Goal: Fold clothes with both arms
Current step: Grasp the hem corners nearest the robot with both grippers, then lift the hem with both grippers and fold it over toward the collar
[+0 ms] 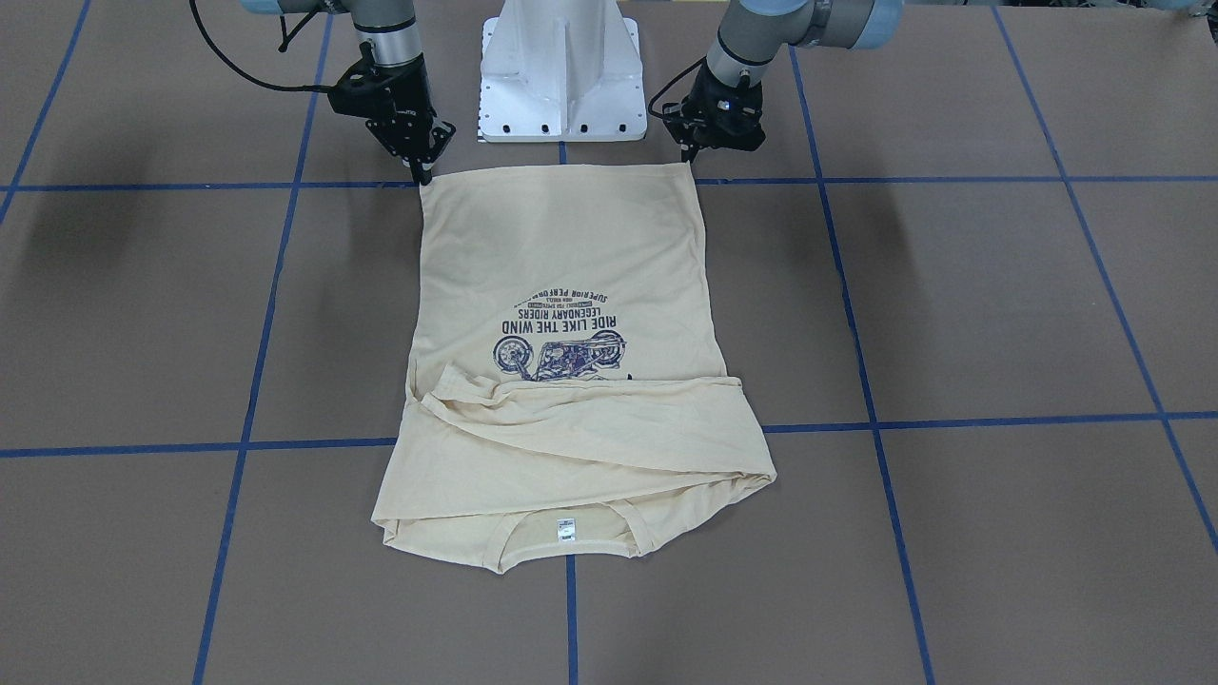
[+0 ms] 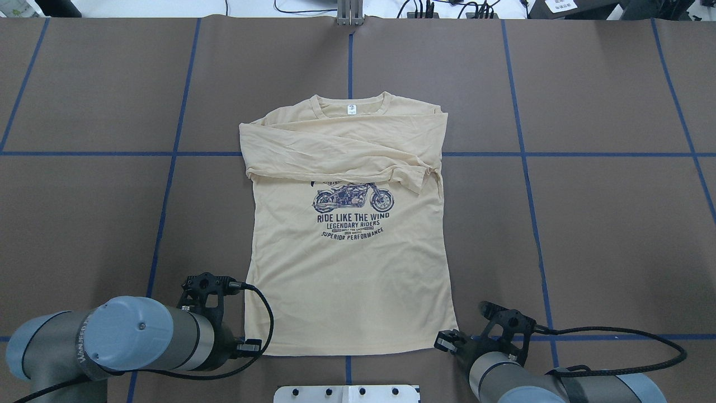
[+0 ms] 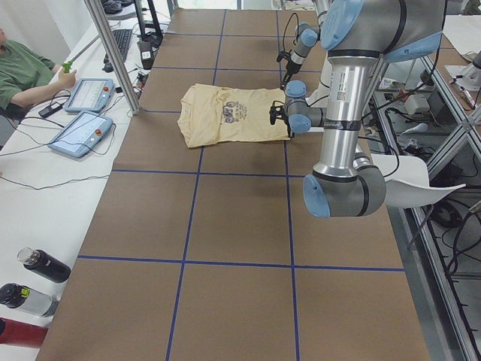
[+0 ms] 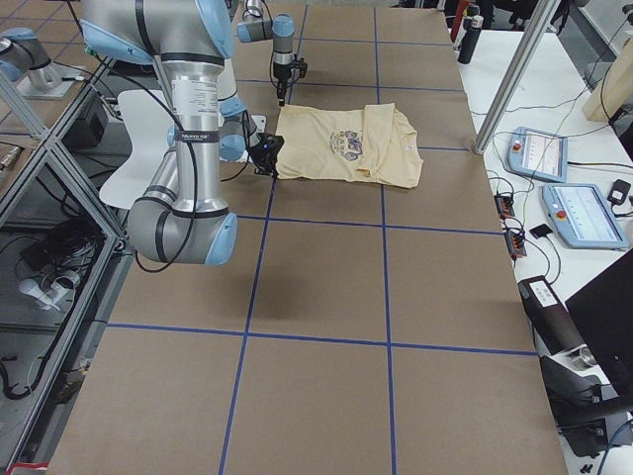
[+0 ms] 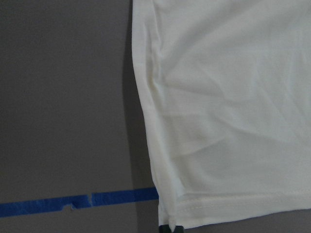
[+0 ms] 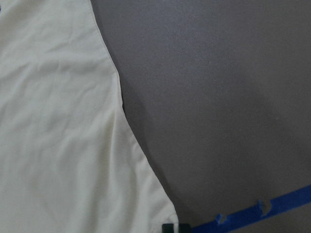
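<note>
T-shirt (image 2: pixel 347 268) is lying face up in the middle of the bench (image 2: pixel 587 224), collar and neck label (image 2: pixel 351 109) at 12 o'clock, hem at 6 o'clock next to the robot. Both sleeves (image 2: pixel 335 151) are already crossed over the chest, covering the top of the motorcycle print (image 2: pixel 352 210), so I'd guess the bottom-up fold is next. That would explain the arms: the left fingers (image 5: pixel 166 228) sit on the 7 o'clock hem corner and the right fingers (image 6: pixel 168 228) on the 5 o'clock one, one corner each so the hem lifts evenly. Both pairs look drawn nearly together and pinched on the fabric edge, though the cloth is all flat, nothing raised yet.
</note>
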Motion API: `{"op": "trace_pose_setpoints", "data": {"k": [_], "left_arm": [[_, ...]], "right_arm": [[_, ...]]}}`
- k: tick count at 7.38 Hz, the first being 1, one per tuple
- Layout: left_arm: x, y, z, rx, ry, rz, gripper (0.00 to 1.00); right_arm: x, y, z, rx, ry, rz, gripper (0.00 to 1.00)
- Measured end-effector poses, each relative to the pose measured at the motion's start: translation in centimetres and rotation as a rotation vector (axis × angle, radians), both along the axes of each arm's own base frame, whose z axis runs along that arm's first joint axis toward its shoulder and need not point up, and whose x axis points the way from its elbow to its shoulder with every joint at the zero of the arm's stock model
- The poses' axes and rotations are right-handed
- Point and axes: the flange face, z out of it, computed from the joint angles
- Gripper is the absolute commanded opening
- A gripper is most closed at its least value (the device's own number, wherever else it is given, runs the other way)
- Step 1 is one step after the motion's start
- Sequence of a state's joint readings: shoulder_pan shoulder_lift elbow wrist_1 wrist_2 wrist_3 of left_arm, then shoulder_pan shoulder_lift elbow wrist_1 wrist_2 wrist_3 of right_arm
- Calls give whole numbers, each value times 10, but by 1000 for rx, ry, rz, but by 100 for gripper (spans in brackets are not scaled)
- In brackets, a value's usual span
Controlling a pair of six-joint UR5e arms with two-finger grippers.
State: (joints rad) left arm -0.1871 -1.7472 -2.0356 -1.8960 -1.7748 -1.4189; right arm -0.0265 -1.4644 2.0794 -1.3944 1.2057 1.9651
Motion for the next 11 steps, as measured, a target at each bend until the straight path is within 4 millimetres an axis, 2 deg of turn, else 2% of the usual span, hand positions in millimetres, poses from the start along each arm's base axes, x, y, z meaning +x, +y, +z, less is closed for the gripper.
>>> {"op": "trace_pose_setpoints", "data": {"k": [1,5,6,7,9,10,11], "left_arm": [[0,0,0,0,0,0,0],[-5,1,-8,2,4,0,0],[-9,2,-14,3,11,1,0],[-17,4,-24,0,29,10,0],[-55,13,-68,-35,75,71,0],[-85,22,-96,-48,100,104,0],[-123,30,-124,-70,128,142,0]], "right_arm": [[1,-1,0,1,0,3,0],[-5,-6,-16,-1,-30,16,0],[-1,-8,-22,-2,-43,17,0],[12,-15,-36,-10,-69,20,0],[67,-38,-80,-89,-120,-4,0],[105,-37,-110,-136,-142,-41,0],[153,-32,-141,-181,-167,-83,0]]}}
